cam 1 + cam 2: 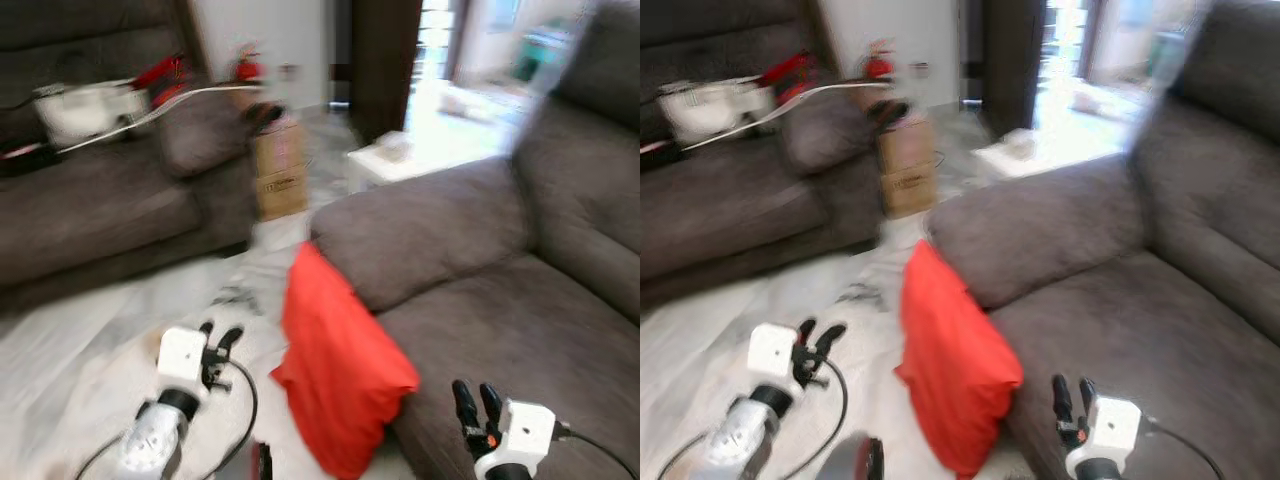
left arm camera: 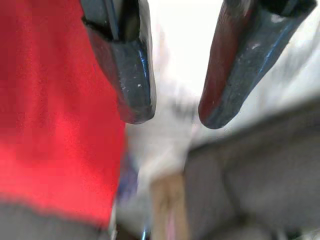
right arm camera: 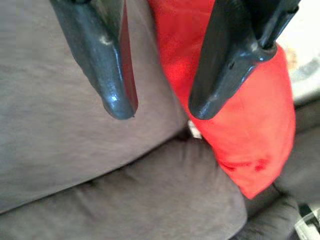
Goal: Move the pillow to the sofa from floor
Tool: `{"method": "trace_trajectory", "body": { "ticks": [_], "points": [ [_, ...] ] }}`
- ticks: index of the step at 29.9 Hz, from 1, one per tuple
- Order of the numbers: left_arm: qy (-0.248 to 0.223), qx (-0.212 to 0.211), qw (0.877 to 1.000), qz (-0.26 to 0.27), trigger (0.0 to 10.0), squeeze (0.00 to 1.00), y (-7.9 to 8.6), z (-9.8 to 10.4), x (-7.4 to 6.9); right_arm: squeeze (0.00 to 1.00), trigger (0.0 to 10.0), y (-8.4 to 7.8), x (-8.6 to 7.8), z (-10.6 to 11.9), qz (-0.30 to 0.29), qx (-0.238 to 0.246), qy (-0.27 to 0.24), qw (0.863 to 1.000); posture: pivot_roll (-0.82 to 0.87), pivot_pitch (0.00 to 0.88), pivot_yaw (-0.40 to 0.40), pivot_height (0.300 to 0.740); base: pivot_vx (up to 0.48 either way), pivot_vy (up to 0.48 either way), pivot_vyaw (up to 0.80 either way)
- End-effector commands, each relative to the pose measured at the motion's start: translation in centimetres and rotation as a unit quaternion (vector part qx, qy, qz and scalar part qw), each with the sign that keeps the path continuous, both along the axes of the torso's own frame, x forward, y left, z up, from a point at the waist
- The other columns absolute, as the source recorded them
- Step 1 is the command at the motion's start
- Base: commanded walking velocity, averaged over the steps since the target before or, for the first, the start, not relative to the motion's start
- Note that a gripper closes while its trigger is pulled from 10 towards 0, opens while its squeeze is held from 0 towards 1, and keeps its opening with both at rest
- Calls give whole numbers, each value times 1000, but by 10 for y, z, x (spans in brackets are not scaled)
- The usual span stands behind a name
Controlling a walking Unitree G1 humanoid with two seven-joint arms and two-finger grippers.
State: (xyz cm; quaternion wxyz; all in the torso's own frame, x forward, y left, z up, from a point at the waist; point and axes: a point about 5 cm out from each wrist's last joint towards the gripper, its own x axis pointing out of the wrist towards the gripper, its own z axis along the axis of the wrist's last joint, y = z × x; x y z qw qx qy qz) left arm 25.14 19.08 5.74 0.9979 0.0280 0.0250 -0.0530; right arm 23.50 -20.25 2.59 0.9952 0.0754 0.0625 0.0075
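Closing in on the red pillow (image 1: 340, 365), both sets of jaws spread and holding nothing.

Nearest, left gripper (image 1: 220, 338) over the pale floor (image 1: 90, 340) just left of the pillow, right gripper (image 1: 476, 402) over the front of the sofa seat (image 1: 520, 330), pillow between them. Propped on its lower edge on the floor, leaning against the sofa's front by the armrest (image 1: 420, 230). Risk from here, at a guess: soft cover slipping or folding if pinched at one corner, or a nudge dropping it flat; a cable (image 1: 245, 400) trailing near the left arm, possible snag. Room to lift: seat wide and bare behind the pillow. Farther off, a cardboard box (image 1: 280, 170) and a second sofa (image 1: 90, 210) across open floor.
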Motion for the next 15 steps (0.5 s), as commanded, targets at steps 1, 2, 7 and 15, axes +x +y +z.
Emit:
{"method": "trace_trajectory", "body": {
  "ticks": [1,2,7,15],
  "points": [
    [-16,6,1000,-3,10000,0,1,9,7,0,10000,3,-4,0,5,5,-2,1000,69,125,43,603,0,0,0],
    [-17,6,1000,-3,10000,0,1,9,7,0,10000,4,-4,0,7,5,-2,1000,69,125,43,603,0,0,0],
    [-17,6,1000,-3,10000,0,1,10,7,0,10000,4,-4,2,12,3,-11,1000,71,125,43,603,0,0,144],
    [-16,7,1000,-5,10000,0,1,11,7,0,10000,5,-4,2,16,19,-9,1000,72,126,45,603,0,0,790]
  ]
}}
